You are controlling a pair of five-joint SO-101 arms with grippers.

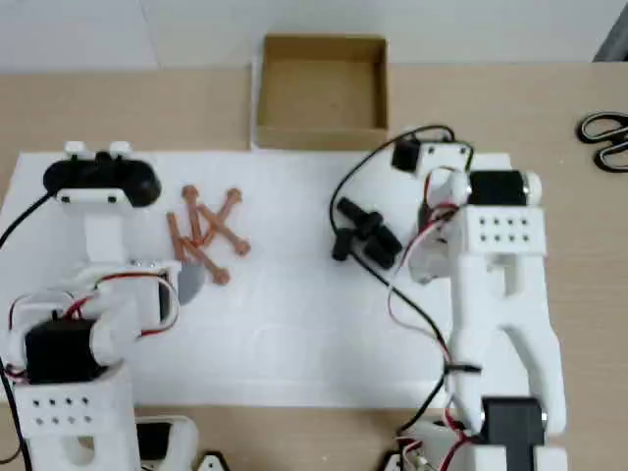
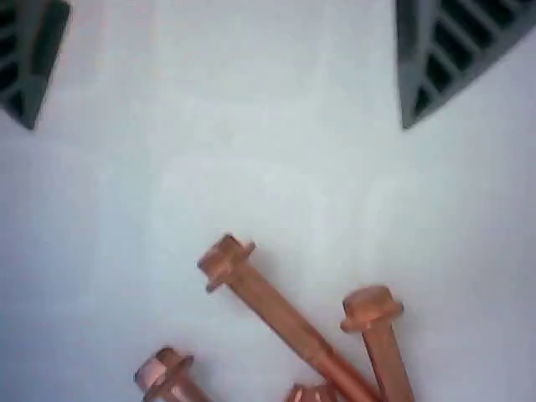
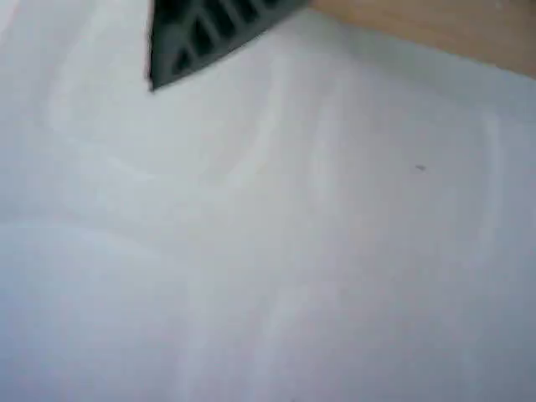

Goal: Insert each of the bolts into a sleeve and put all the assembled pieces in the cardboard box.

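Several copper bolts (image 1: 206, 235) lie crossed in a loose pile on the white mat (image 1: 294, 334), left of centre. In the left wrist view their flanged heads (image 2: 226, 260) point toward my left gripper (image 2: 218, 126), which hangs open just short of them with nothing between its fingers (image 2: 452, 50). In the high view this gripper (image 1: 188, 283) sits at the near edge of the pile. Black sleeves (image 1: 365, 235) lie clustered at mid-mat. My right gripper (image 1: 424, 263) is just right of them, over bare mat. The open, empty cardboard box (image 1: 324, 126) stands beyond the mat's far edge.
Scissors (image 1: 603, 137) lie on the wooden table at the far right. A black cable (image 1: 392, 285) from the right arm trails across the mat beside the sleeves. The mat's edge and bare wood (image 3: 452, 33) appear in the right wrist view.
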